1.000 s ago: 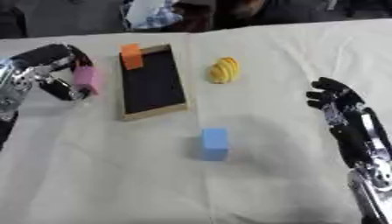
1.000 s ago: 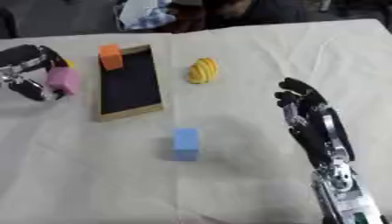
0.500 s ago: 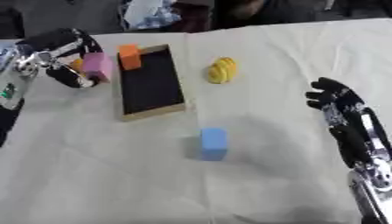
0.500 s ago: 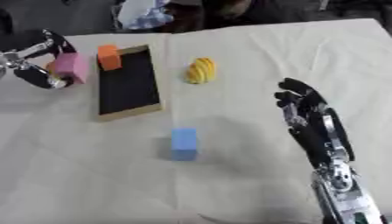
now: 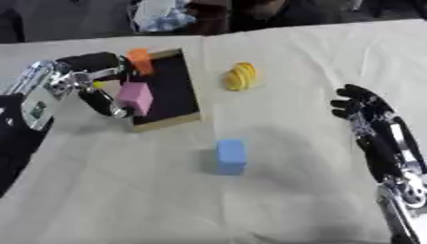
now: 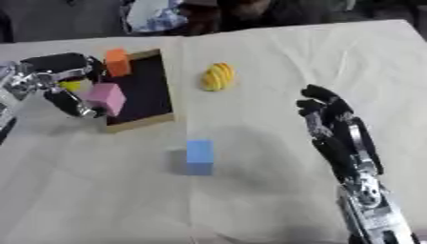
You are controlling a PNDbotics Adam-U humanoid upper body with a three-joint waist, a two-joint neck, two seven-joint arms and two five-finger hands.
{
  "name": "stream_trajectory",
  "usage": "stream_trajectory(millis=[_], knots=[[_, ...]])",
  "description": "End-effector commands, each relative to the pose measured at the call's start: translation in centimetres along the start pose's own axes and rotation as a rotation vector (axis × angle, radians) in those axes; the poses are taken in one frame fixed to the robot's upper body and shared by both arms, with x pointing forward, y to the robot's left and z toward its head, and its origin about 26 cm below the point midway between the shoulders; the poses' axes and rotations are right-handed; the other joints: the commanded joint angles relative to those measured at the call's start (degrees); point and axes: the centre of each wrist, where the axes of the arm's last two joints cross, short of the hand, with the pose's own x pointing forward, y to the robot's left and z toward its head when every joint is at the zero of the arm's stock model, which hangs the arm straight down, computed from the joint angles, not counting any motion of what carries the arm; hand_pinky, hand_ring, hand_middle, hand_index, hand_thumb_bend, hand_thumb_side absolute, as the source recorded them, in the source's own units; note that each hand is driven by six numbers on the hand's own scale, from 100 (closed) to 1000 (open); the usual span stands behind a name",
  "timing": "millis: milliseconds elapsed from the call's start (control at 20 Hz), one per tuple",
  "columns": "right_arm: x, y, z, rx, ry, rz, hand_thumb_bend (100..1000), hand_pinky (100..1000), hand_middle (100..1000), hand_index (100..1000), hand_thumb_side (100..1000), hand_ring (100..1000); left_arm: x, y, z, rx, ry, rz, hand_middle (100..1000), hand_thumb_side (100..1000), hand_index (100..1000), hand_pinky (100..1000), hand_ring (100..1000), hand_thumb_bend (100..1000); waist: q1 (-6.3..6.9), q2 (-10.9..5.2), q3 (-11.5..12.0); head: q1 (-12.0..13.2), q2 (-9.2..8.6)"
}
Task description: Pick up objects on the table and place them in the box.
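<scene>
Your left hand (image 5: 92, 83) sits at the left of the view with fingers and thumb curled round the pink block (image 5: 135, 97), carrying it just at the left wall of the box (image 5: 167, 121). The block overlaps that wall and part of the dark floor, so you are in the placing step for this 1 object; whether it is above the floor or already touching the wall cannot be told from here.

The box is a shallow wooden tray with a black inside, lying askew. An orange block (image 5: 139, 61) rests at its far end, so 1 object looks already delivered.

For the next move, judge it this way: bring the pink block a little further right so it clears the wall, lower it onto the bare black floor nearer you than the orange block, then straighten the fingers and draw the hand back to the left without dragging the tray.

A blue block (image 5: 231, 155) stands on the cloth-covered surface (image 5: 275, 205) near the box's near corner. A yellow ridged object (image 5: 241, 76) lies further right and further away. Both wait to be collected.

Your right hand (image 6: 333, 126) rests idle at the right side, fingers relaxed and pointing left, about level, holding nothing.
</scene>
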Motion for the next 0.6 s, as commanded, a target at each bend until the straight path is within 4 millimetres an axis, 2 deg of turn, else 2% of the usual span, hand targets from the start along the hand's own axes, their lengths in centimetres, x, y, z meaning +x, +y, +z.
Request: stream_trajectory(millis=[50,300,600], knots=[[0.44,-0.19,-0.34,0.004,-0.019,0.003,100,793,785,845,518,782,0.06,0.96,0.51,-0.008,-0.008,-0.019,610,209,707,701,621,404,0.08,-1.67,0.12,-0.16,0.27],[0.46,-0.20,-0.36,0.004,-0.020,0.004,100,793,785,845,517,782,0.29,0.59,0.14,-0.029,-0.013,-0.020,678,269,800,728,661,483,-0.07,-1.60,0.18,-0.15,0.27],[0.46,-0.19,-0.38,0.005,-0.020,0.003,100,793,785,845,518,782,-0.29,0.64,0.41,-0.015,0.039,-0.035,707,291,843,733,672,506,-0.01,-1.61,0.14,-0.26,0.27]])
